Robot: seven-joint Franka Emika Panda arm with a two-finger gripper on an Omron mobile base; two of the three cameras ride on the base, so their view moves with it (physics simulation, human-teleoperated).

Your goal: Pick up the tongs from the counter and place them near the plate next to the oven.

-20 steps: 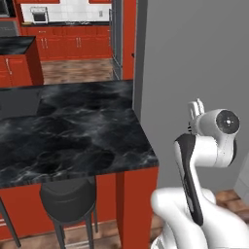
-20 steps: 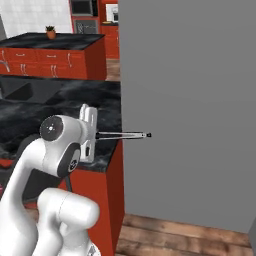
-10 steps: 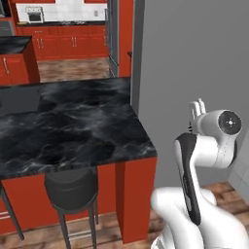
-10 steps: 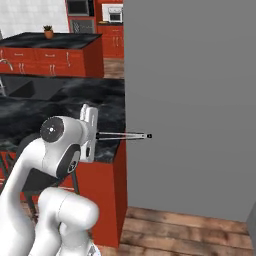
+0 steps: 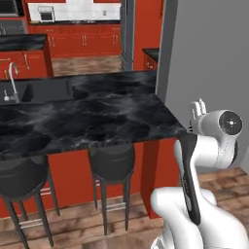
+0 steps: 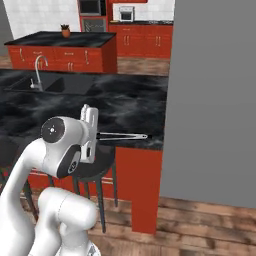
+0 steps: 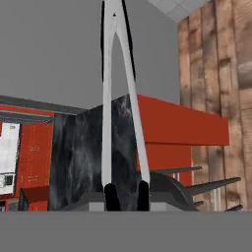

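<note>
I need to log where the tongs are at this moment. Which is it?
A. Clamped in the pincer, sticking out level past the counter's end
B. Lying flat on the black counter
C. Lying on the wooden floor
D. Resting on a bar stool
A: the pincer is shut on the tongs, which jut out level in the air beyond the counter edge.

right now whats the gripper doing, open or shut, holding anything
gripper: shut on the tongs, which stick straight out from the fingertips.
</note>
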